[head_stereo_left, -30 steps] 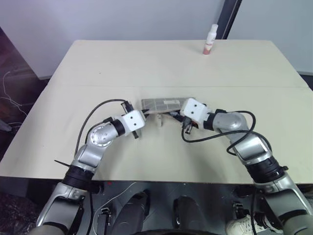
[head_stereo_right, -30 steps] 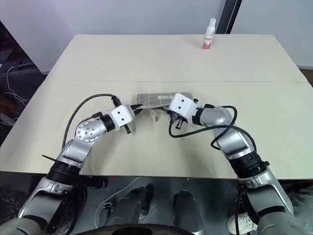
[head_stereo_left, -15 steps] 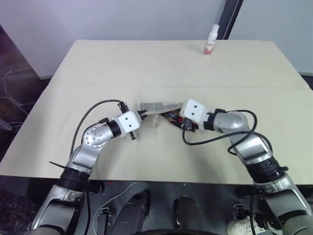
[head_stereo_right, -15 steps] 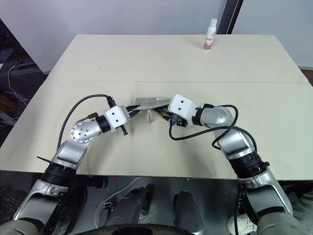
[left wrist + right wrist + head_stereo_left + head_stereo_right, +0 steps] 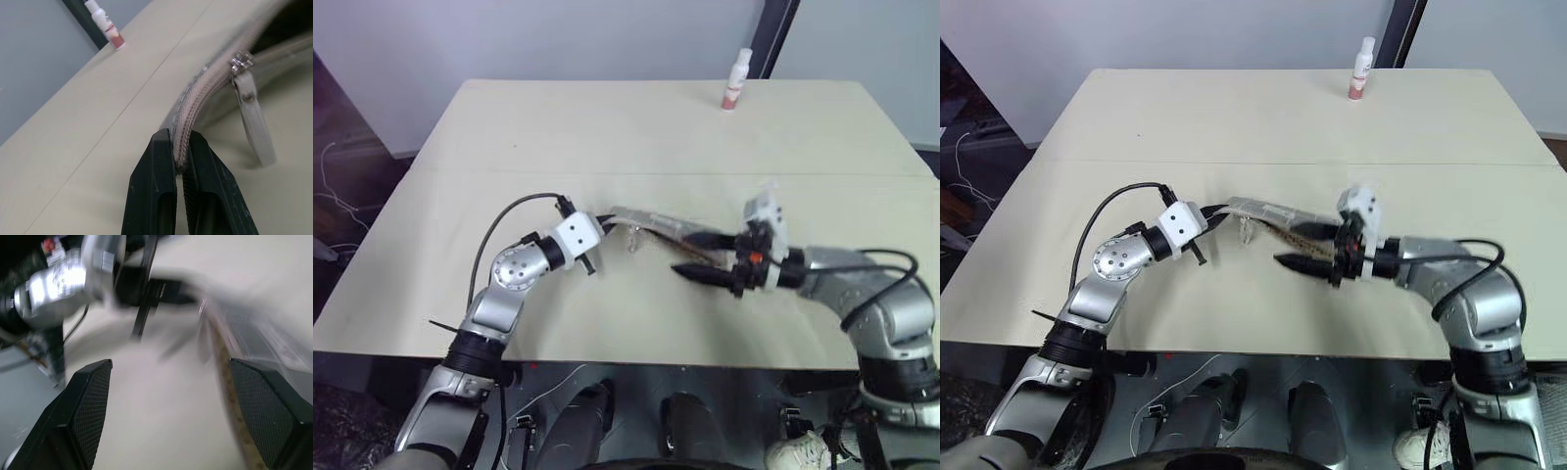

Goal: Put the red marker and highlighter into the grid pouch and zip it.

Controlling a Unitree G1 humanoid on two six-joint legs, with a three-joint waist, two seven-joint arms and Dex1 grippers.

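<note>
**Grid pouch held open at one end as the right gripper lets go and backs off**

Grid pouch is lying near the middle of the table, its left end lifted well off the surface, and the left gripper is pinching the zip tape at that corner, fingers pressed together on the fabric. The zip pull is hanging loose just past them, and the mouth is still gaping.

What is changing is on the other side. A second ago the right gripper was buried at the pouch's open end; now it is drawing back toward the robot, wrist rolling over, and its fingers are standing wide apart with nothing between them. To me that is looking like a delivery just finished.

Only the dark inside is showing in the opening, possibly with the red marker in it, but I can't be sure from here, and I am not making out the highlighter. If both are inside, only the zipping is remaining. A small bottle is standing untouched at the far edge.
</note>
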